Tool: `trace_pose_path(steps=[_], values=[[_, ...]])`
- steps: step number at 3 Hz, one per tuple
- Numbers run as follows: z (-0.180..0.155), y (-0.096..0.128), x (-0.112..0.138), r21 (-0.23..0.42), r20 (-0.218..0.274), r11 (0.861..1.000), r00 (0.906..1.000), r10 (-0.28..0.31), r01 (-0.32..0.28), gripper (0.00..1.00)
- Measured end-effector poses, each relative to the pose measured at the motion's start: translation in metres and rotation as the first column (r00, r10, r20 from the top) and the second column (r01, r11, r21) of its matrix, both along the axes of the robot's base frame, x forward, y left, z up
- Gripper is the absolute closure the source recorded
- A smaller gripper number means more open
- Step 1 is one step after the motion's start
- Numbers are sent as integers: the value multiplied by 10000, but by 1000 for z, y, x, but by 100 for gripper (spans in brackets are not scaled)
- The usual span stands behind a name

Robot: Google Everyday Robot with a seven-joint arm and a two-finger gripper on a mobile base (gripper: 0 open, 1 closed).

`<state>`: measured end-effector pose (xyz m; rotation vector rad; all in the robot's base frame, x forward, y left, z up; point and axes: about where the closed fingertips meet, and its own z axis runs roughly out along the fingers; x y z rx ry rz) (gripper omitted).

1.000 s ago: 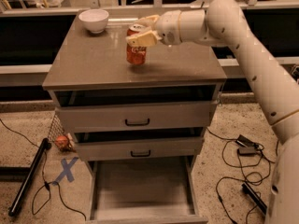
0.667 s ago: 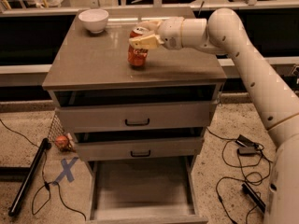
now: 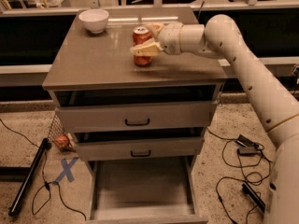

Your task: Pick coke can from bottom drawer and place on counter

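The coke can (image 3: 142, 59), red with a silver top, stands upright on the counter (image 3: 93, 59), right of its middle. My gripper (image 3: 142, 39) reaches in from the right and is shut on the can: one cream finger (image 3: 145, 49) crosses its front and the other lies behind its top. The bottom drawer (image 3: 140, 192) is pulled out at floor level, and its grey floor is bare.
A white bowl (image 3: 94, 20) sits at the counter's back left. Two closed grey drawers with black handles (image 3: 137, 122) lie under the counter. A reddish ball in wire mesh (image 3: 62, 142), a black pole (image 3: 28, 178) and a blue tape cross lie on the floor at left; cables lie at right.
The can has shifted slightly to the right and towards the back of the counter together with my gripper. The bowl and the drawers have not moved.
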<state>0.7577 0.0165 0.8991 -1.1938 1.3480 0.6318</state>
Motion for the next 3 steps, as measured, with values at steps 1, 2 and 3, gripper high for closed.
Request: trace_pose_path(steps=[1, 2, 3], values=[[0, -4, -4, 401, -21, 9992, 10000, 53, -52, 0], [-1, -56, -31, 1734, -252, 9848, 9997, -77, 119, 0], [-1, -124, -66, 2142, -823, 9735, 9946, -634, 798, 0]])
